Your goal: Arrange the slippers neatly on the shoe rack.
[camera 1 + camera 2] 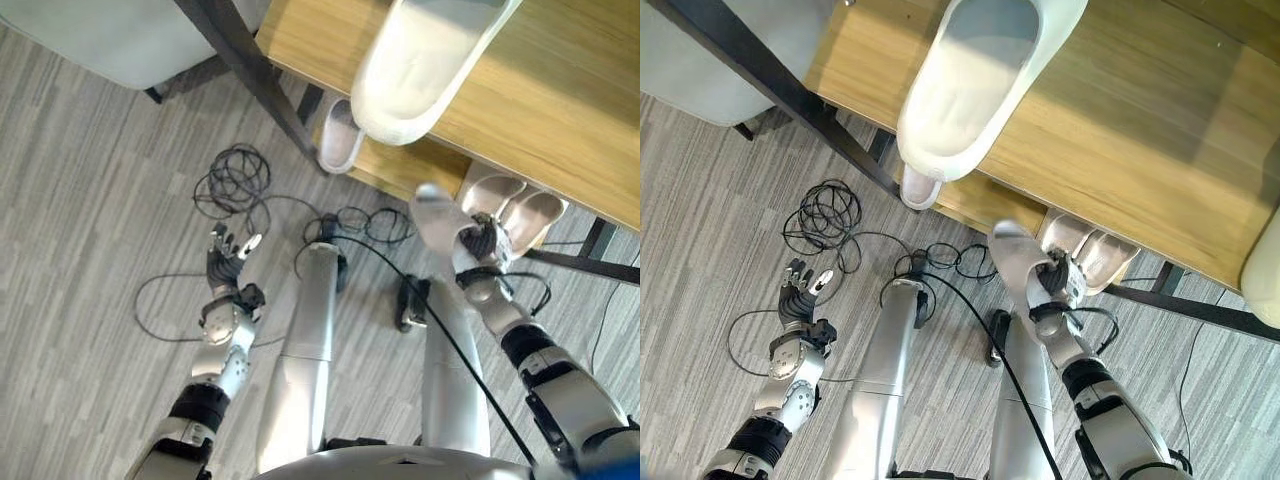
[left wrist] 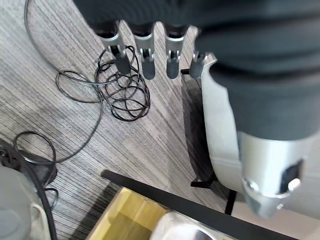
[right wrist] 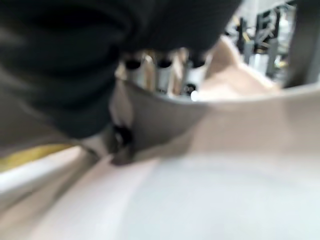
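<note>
Right hand [image 1: 483, 243] is clamped on a pale slipper [image 1: 436, 215], fingers curled round its strap, holding it above the floor just in front of the shoe rack [image 1: 560, 120]. Two beige slippers [image 1: 515, 212] sit on the lower shelf just beside it; one white slipper [image 1: 420, 60] rests on the top shelf. Left hand [image 1: 228, 258] hangs over the grey floor [image 1: 90, 200], fingers relaxed and apart, empty.

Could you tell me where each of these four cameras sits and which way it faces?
Left eye view: head camera, facing down at the shoe rack; both arms show.
Right eye view: same scene, slightly shifted; right hand grips a slipper.
Left wrist view: along the open left hand toward the floor.
Right wrist view: very close on the held slipper.
Both eye views share rack and hands.
</note>
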{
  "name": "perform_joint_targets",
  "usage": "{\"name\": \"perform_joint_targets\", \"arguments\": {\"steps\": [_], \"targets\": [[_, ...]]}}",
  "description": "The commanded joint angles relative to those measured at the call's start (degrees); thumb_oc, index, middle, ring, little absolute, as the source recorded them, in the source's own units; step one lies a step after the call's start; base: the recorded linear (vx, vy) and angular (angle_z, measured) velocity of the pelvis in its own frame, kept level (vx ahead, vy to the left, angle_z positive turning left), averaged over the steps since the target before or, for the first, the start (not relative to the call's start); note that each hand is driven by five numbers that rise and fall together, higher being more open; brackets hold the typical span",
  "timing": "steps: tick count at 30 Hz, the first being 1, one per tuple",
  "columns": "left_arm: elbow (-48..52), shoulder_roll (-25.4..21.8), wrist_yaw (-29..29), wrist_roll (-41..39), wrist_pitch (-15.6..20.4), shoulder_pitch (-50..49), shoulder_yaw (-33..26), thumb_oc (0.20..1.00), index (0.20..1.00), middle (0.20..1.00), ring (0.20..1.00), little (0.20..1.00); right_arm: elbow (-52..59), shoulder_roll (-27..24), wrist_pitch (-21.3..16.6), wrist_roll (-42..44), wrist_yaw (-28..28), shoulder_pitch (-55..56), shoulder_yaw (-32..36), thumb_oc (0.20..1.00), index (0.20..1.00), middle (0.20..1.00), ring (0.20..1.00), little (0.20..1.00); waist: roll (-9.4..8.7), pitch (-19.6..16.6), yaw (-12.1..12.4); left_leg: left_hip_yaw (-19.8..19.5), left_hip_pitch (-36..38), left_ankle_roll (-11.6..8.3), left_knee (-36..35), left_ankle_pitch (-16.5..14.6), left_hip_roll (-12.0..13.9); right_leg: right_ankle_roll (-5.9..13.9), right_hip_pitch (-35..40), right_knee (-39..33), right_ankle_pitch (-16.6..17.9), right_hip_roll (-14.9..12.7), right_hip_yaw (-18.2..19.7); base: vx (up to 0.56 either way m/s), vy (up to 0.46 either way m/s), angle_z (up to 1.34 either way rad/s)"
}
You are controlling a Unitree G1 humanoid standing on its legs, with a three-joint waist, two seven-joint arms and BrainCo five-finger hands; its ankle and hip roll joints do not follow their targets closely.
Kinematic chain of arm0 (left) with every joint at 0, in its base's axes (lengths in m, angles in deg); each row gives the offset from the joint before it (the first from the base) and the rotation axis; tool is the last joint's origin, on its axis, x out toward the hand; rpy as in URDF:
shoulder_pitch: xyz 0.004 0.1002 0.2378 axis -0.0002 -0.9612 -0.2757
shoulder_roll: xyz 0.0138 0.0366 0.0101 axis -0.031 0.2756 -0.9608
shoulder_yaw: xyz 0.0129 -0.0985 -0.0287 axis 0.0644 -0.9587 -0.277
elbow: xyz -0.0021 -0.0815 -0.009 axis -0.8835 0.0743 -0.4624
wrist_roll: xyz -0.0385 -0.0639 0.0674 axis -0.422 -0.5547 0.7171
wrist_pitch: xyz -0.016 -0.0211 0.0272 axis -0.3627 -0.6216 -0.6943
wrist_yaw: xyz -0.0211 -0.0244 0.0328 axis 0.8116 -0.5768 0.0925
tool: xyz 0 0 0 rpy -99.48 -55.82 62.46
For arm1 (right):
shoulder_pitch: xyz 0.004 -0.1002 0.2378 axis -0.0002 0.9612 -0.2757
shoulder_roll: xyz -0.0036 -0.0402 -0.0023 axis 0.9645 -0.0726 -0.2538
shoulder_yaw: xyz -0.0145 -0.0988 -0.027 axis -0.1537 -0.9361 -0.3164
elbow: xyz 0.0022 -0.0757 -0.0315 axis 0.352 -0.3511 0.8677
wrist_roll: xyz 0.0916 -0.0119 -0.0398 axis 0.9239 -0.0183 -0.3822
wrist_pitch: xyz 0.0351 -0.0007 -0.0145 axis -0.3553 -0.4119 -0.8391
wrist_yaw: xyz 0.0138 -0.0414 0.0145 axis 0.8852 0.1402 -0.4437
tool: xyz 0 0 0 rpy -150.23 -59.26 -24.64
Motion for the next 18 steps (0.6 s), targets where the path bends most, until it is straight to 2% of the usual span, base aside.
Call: {"name": "perform_joint_targets", "arguments": {"steps": [1, 6, 18], "targets": [[-0.4, 0.0, 1.8, -1.9, 2.3, 0.6, 1.1, 1.000, 1.000, 1.000, 1.000, 1.000, 1.9, -3.1, -1.9, 2.2, -1.9, 1.3, 2.1, 0.200, 0.200, 0.200, 0.200, 0.200, 1.80, -4.7, 0.7, -1.7, -1.5, 0.69, -1.8, -3.9, -0.3, -1.36, 1.1, -4.6, -0.9, 0.1, -1.4, 0.00, -0.001, 0.13], [1.2, -0.8, 2.8, -1.9, 2.5, 0.1, 0.5, 1.000, 1.000, 1.000, 1.000, 1.000, 1.3, -5.5, -1.6, 2.4, -1.6, -1.7, 2.8, 0.200, 0.200, 0.200, 0.200, 0.200, 1.90, -4.9, 1.4, -1.5, -2.5, 0.64, -2.3, -3.8, -0.5, -1.09, 0.3, -4.9, -0.7, -0.4, -1.4, 0.03, 0.013, 0.12], [4.1, -3.2, 4.2, -1.5, 3.0, 0.8, 1.1, 1.000, 1.000, 1.000, 1.000, 1.000, -0.9, -8.5, 0.3, 2.0, 0.4, -6.6, 1.8, 0.200, 0.200, 0.200, 0.200, 0.200, -0.02, -5.4, 2.8, -1.0, -7.3, 0.89, 0.1, -5.2, -2.3, -0.63, -3.1, -4.0, -1.0, -2.2, -1.7, 0.05, -0.001, 0.06]]}}
